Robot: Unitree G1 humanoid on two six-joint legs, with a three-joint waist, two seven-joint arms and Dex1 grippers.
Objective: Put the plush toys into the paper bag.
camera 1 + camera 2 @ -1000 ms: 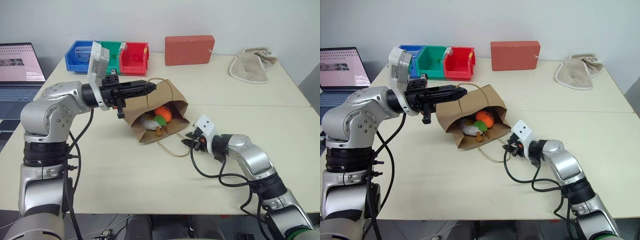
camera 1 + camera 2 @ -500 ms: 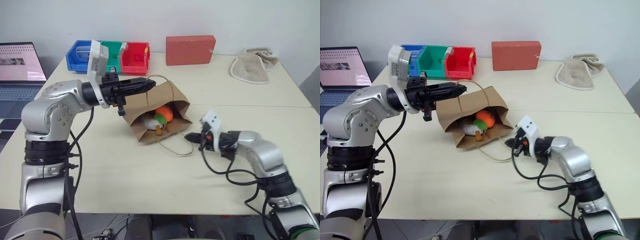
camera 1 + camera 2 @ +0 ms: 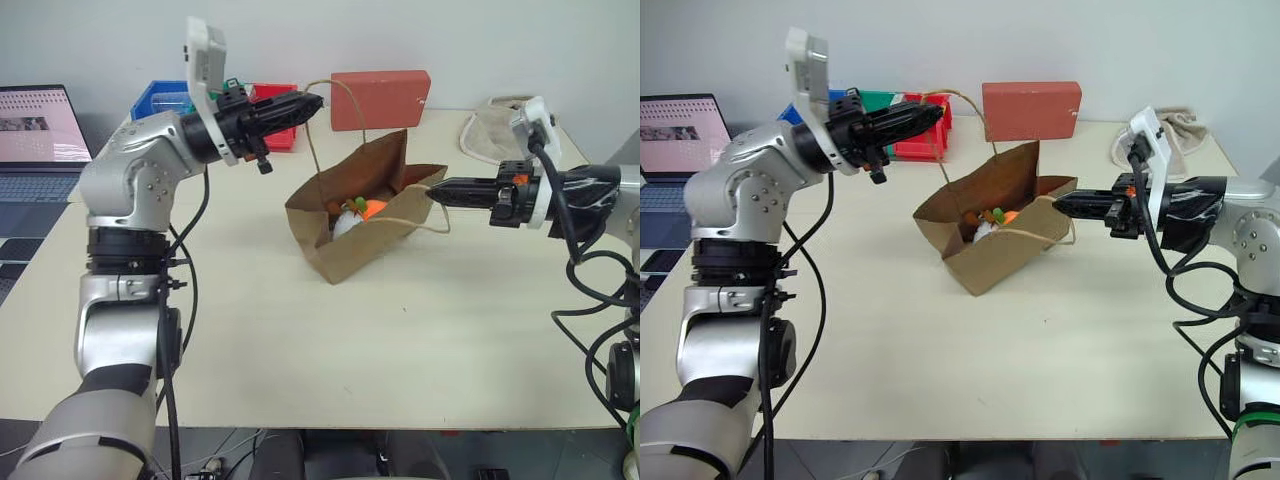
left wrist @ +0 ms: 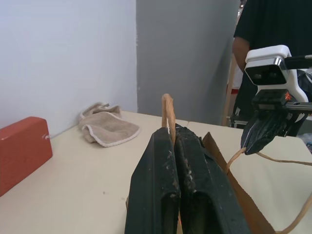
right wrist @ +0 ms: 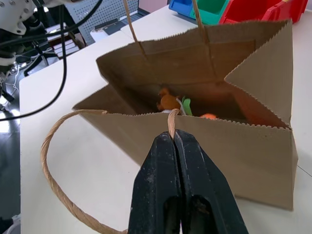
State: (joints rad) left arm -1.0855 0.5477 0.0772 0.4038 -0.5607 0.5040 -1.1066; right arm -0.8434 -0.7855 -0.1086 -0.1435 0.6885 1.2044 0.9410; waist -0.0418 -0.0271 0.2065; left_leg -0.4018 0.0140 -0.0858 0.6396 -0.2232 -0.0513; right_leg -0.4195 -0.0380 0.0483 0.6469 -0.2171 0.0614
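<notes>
The surface (image 3: pixel 300 350) carried the bag (image 3: pixel 362 215), which stood mouth-up between the two tools with its base on the surface. The left tool (image 3: pixel 312 102) was pinched shut on one loop handle (image 3: pixel 330 110), raised above and behind the bag's rim. The right tool (image 3: pixel 436 192) was pinched shut on the other handle (image 5: pixel 58 161) right at the near rim, so the mouth was held spread between them. Both toys (image 5: pixel 175 103) lay at the bottom of the bag, below and between the tool tips, only partly visible past the rim. The bag looked light and thin, stiff enough to hold a crease but easy to crumple or tear where the twisted handles join the paper, so the handles seemed the best place to hold it, pulled gently. The toys looked soft, light and safe to squeeze anywhere.
</notes>
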